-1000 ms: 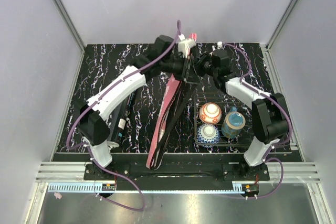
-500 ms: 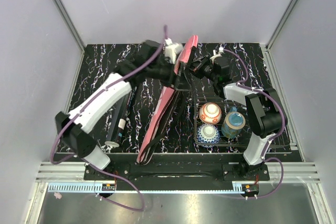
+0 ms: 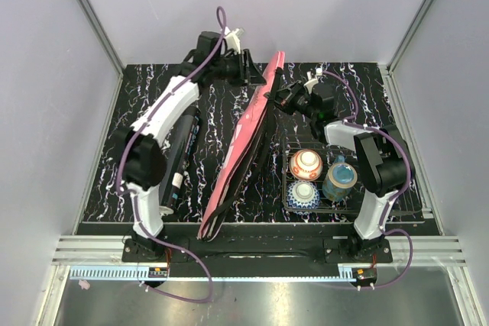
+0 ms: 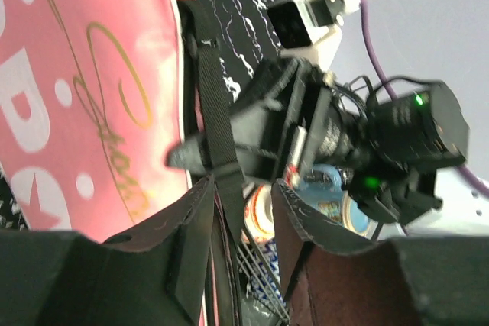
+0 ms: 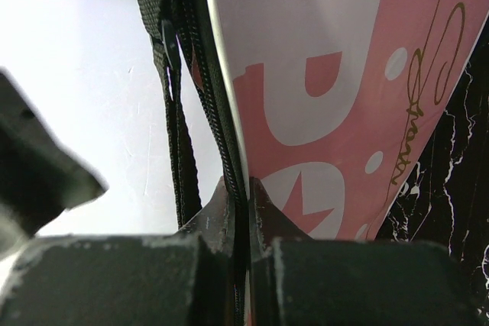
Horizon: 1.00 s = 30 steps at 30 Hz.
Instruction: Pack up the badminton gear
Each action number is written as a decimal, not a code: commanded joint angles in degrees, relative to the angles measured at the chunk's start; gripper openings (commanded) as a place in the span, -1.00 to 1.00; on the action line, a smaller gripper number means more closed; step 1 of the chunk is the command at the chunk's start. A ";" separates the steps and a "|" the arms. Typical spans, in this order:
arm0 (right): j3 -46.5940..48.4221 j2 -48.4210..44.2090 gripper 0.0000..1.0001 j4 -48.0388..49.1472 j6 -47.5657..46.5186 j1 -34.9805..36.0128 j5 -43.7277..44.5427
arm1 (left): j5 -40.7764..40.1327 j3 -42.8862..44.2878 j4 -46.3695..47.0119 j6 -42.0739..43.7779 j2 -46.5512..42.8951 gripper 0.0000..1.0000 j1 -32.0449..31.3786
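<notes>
The long pink "SPORT" racket cover (image 3: 241, 150) stands on edge, running from the far middle to the near edge of the table. My right gripper (image 3: 281, 99) is shut on its black zipper edge near the far end, and the wrist view shows the zipper pinched between the tips (image 5: 238, 181) beside the pink face (image 5: 321, 74). My left gripper (image 3: 256, 74) is open just left of the cover's far tip. Its wrist view (image 4: 243, 185) shows the cover's black strap (image 4: 218, 127) beyond the fingertips, not between them. The black tube (image 3: 182, 154) lies at the left. No rackets or shuttlecocks show.
A black wire basket (image 3: 353, 205) at the right holds two patterned bowls (image 3: 307, 163) (image 3: 304, 195) and a blue cup (image 3: 340, 177). Grey walls stand close behind the far table edge. The left arm arches over the tube.
My left gripper has let go of the cover and swung back and left toward the far edge. The cover now stands straighter, still held by the right gripper.
</notes>
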 commanded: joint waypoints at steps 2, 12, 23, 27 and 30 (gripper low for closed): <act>2.99 -1.23 -1.00 5.70 0.71 0.04 -3.97 | 5.21 11.38 7.37 -4.79 8.22 -0.30 0.76; 3.60 -1.84 -1.00 4.55 -0.17 0.04 -4.06 | 4.85 11.56 17.67 -12.26 13.59 -0.40 1.55; 4.13 -1.93 -1.00 4.47 0.09 -0.05 -4.15 | 4.24 16.74 19.34 -16.66 18.78 -0.41 2.08; 3.96 -1.93 -1.00 4.55 0.17 -0.05 -4.15 | 5.20 17.18 20.66 -18.06 20.44 -0.36 2.08; 4.04 -1.67 -1.00 4.90 0.35 -0.05 -4.24 | 5.38 17.45 20.66 -18.33 21.06 -0.33 2.08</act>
